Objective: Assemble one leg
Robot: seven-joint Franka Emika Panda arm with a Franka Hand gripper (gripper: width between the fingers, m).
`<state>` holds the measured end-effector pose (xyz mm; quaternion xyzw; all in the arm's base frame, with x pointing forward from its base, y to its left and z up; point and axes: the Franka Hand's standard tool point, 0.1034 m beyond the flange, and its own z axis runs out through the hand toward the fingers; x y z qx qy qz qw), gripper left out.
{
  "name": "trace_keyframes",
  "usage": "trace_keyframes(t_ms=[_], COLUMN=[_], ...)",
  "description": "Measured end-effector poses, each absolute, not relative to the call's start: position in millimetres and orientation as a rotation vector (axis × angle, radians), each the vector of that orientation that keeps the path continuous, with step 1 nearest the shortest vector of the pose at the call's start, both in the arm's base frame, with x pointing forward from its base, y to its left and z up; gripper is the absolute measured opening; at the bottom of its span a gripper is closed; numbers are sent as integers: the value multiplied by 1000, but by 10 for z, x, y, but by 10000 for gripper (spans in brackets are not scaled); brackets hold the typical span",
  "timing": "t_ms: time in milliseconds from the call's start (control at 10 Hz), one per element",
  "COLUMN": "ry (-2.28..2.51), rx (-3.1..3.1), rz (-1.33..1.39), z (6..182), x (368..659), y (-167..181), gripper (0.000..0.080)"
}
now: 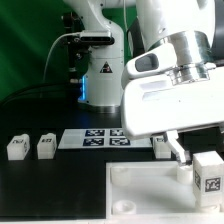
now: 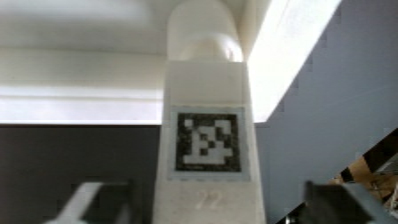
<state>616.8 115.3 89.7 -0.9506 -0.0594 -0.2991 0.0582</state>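
The leg, a small white post with a black-and-white tag, stands upright at the near right corner of the wide flat white square piece. My gripper reaches down over it from above. In the wrist view the leg runs up the middle with its tag facing the camera. The gripper straddles it. A dark gap shows between each of the fingers and the leg's sides. The jaws stand open and do not touch the leg. The white square piece lies behind the leg.
Two more small white posts lie on the black table at the exterior view's left. The marker board lies in the middle. Another small post sits just behind my gripper. The robot's base stands at the back.
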Motion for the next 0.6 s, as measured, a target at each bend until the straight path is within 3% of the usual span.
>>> trace_keyframes(t_ms=[100, 200, 600], ry=[-180, -180, -181], rx=[-2881, -2881, -2881], rz=[-906, -905, -904], z=[896, 893, 887], x=[6167, 6166, 6164], y=[1153, 1153, 1152], gripper=[589, 639, 649])
